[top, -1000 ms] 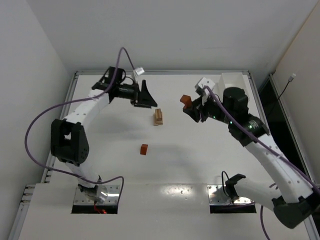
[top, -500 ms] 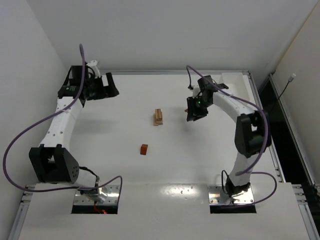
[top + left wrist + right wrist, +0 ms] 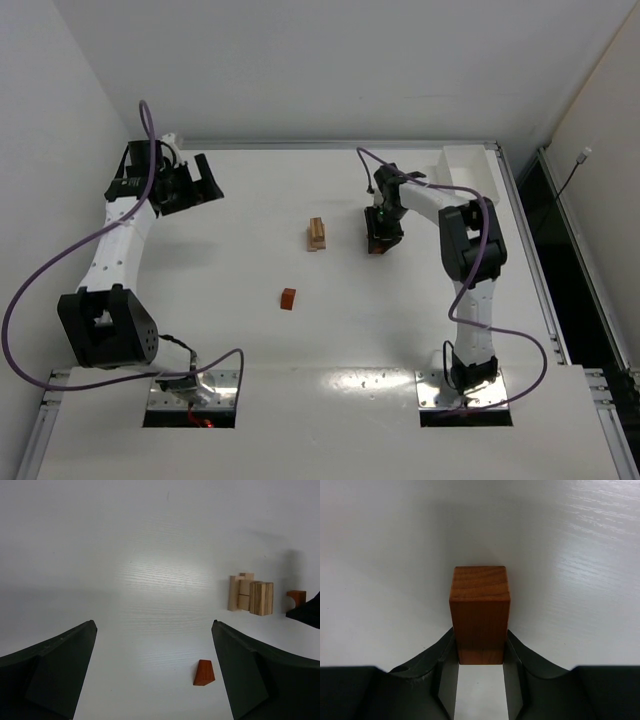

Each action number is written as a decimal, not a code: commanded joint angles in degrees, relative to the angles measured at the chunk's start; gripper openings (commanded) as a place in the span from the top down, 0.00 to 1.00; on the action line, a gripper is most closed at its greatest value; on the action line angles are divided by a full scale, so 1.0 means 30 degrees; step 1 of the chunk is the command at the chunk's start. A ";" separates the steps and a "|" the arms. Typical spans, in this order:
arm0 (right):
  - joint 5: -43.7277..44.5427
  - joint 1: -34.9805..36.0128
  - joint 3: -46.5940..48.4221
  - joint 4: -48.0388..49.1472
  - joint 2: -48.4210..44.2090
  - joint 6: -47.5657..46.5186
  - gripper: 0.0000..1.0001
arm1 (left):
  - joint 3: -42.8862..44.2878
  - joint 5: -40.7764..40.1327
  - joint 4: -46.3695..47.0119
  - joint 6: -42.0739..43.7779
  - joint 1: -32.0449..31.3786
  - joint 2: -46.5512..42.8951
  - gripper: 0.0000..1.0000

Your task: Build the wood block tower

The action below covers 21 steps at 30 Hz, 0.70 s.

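A small stack of pale tan blocks (image 3: 317, 234) stands mid-table; it also shows in the left wrist view (image 3: 250, 596). A loose reddish-brown wedge block (image 3: 288, 298) lies nearer the front, also in the left wrist view (image 3: 204, 673). My right gripper (image 3: 378, 238) is low over the table just right of the stack, shut on a reddish-brown block (image 3: 480, 605) that sticks out past the fingertips (image 3: 517, 647). That block shows as an arch shape in the left wrist view (image 3: 297, 598). My left gripper (image 3: 190, 185) is open and empty at the far left, well away from the blocks.
A white rectangular tray (image 3: 465, 165) sits at the table's back right corner. The raised table rim (image 3: 320, 146) runs along the back. A white wall stands close on the left.
My right gripper has come down with the reddish-brown block, from in the air to beside the stack. My left arm has drawn back from the stack to the far left.
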 commanded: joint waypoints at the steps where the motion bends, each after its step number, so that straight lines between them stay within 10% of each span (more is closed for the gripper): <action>1: 0.1038 0.0055 0.0627 0.0245 0.0002 -0.0013 0.87 | 0.0725 0.0703 0.0515 -0.0321 0.0310 0.0149 0.01; 11: 0.0770 0.0055 -0.0045 0.2296 -0.1872 -0.0367 0.38 | 0.0230 0.1756 0.0720 -0.0497 0.0310 0.0940 0.01; 21: 0.1329 0.0260 -0.0867 0.3528 -0.3104 -0.0367 0.47 | 0.0166 0.2139 0.1072 -0.0673 0.0134 0.1114 0.01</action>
